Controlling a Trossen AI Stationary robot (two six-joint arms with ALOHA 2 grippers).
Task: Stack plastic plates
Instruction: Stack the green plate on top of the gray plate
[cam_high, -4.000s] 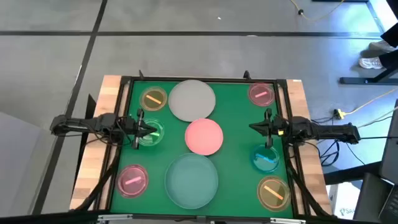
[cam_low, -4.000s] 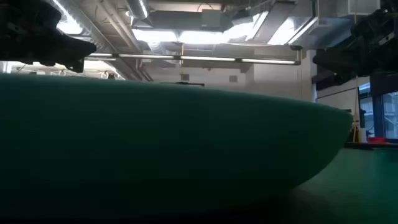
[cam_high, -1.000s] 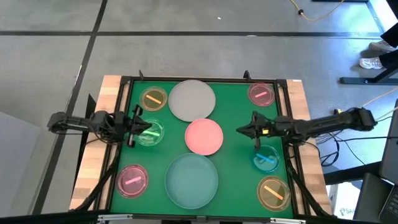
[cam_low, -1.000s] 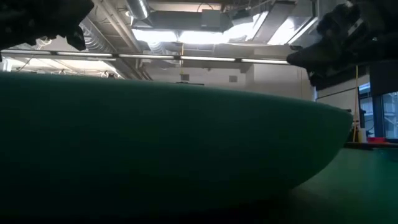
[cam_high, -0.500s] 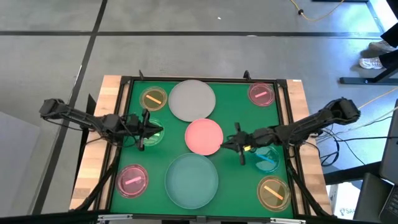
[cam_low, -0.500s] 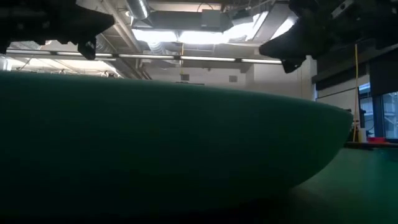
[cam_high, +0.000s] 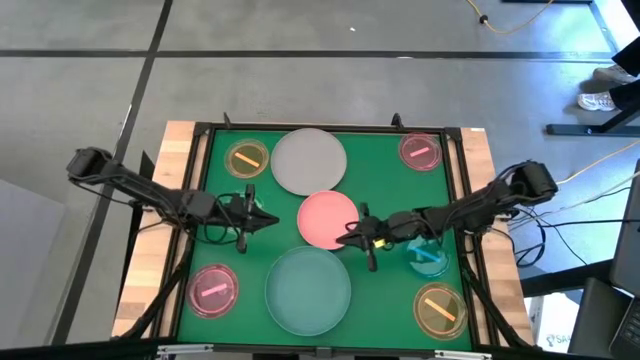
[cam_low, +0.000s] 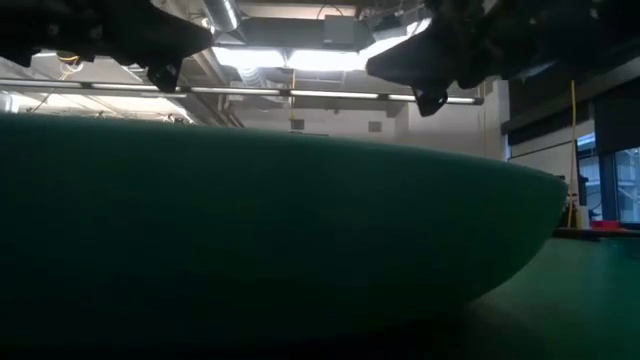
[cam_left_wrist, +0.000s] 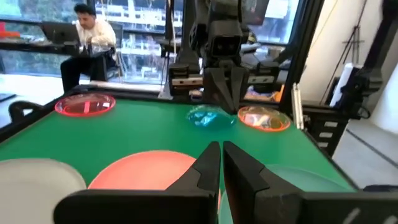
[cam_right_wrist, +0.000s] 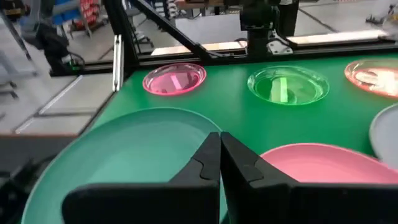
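Observation:
The large pink plate (cam_high: 328, 218) lies flat at the table's middle, the grey-white plate (cam_high: 309, 160) beyond it and the teal plate (cam_high: 308, 290) on its near side. Small plates lie around them: yellow (cam_high: 247, 158), pink (cam_high: 420, 150), blue (cam_high: 428, 258), pink (cam_high: 212, 288), yellow (cam_high: 440, 308), and green (cam_right_wrist: 288, 86) under my left arm. My left gripper (cam_high: 268, 219) is shut, in the air just left of the pink plate (cam_left_wrist: 149, 168). My right gripper (cam_high: 343, 238) is shut, above the pink plate's near-right rim (cam_right_wrist: 311, 162), beside the teal plate (cam_right_wrist: 143, 155).
A dark frame (cam_high: 330, 128) borders the green mat, with wooden table edges (cam_high: 175, 150) outside it. In the low view the teal plate (cam_low: 280, 240) fills the foreground and both grippers hang above it. A person sits in the room beyond (cam_left_wrist: 93, 31).
Both arms have reached in from the table's sides toward the pink plate. My left gripper has moved right, from above the green plate toward the pink plate's left rim. My right gripper has moved left and slightly nearer, from beside the blue plate to the pink plate's near-right rim.

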